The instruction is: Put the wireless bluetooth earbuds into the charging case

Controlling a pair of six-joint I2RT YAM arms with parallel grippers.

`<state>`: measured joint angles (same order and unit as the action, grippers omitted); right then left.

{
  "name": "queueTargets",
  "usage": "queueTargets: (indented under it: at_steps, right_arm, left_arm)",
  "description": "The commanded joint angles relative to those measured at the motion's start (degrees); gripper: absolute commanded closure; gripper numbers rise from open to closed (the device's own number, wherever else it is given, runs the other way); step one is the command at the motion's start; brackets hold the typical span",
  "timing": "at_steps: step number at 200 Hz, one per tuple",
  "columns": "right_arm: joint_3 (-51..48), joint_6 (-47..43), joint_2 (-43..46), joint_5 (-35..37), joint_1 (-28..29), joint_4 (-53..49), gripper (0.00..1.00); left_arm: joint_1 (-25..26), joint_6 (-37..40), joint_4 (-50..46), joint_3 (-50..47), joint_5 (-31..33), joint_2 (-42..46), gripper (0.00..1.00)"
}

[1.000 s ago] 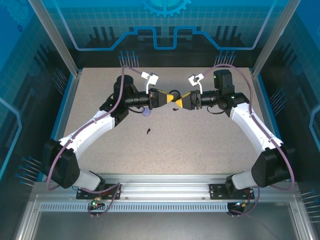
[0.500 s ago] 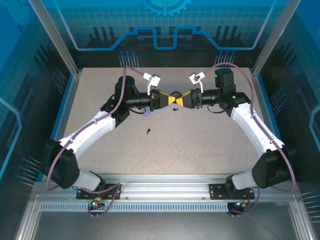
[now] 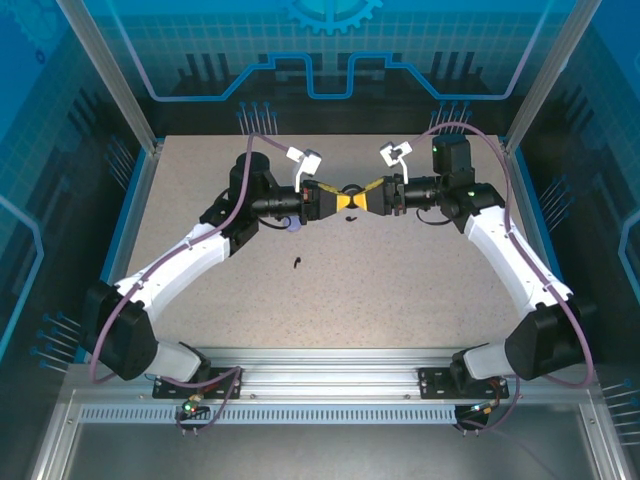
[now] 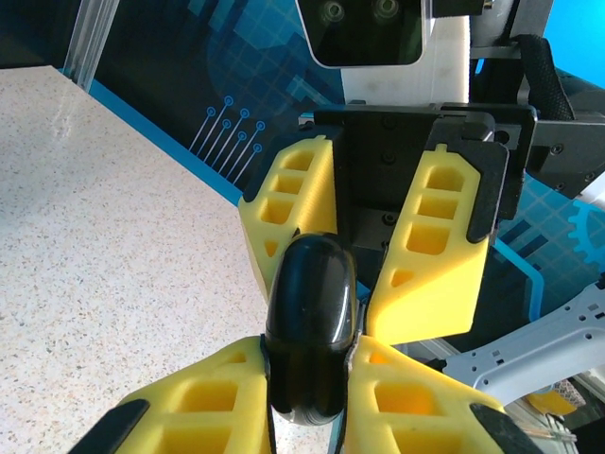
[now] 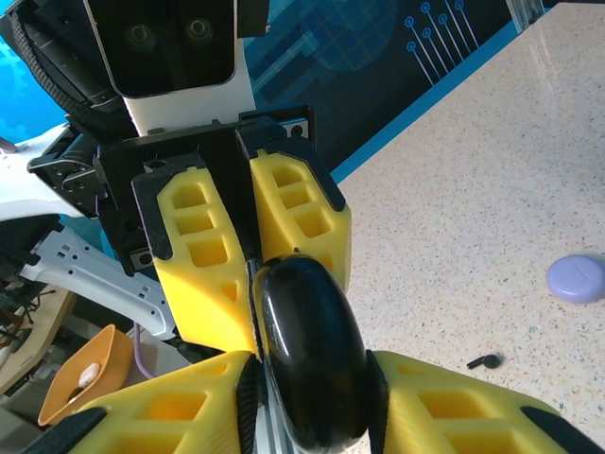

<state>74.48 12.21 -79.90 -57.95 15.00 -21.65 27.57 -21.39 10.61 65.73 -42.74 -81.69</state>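
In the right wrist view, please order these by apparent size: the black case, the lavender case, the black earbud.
1. black case, enlarged by nearness to the camera
2. lavender case
3. black earbud

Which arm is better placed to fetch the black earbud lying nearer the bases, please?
Left, probably: the black earbud lies on its side. The left end effector and right end effector both clamp the black charging case, so left must release first.
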Motion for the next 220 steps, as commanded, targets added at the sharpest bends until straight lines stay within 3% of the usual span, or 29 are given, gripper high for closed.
queueTargets:
  at_steps: [1,42,78,170,201,220]
  right_arm:
    - [2.5,-1.4,2.2,-2.3,0.6,-0.4,0.66]
    - [2.9,-1.4,2.2,-3.0,0.6,-0.7,0.81]
    - [2.6,-0.1,2.7,-2.7,0.9,0.4,0.89]
    - [2.0,2.2,3.9,-2.7,1.0,3.3,0.9]
    - [1.3,3.2,4.4,-2.3,1.1,4.7,0.89]
    - [1.2,3.4,4.4,-2.2,1.1,4.9,0.88]
  left_arm:
    - [0.2,1.6,-2.7,0.1,2.0,0.7,0.88]
    - [0.2,1.5,-3.1,0.4,1.7,0.2,0.87]
    - [0.2,-0.6,-0.5,0.1,-0.3,0.1,0.72]
    - [0.9,-7.7,9.2,-0.3,-5.6,-1.1,0.59]
    - [1.2,-10.0,12.3,-0.3,-6.0,-1.9,0.61]
    - [1.4,-10.5,13.3,-0.4,-5.8,-2.1,0.68]
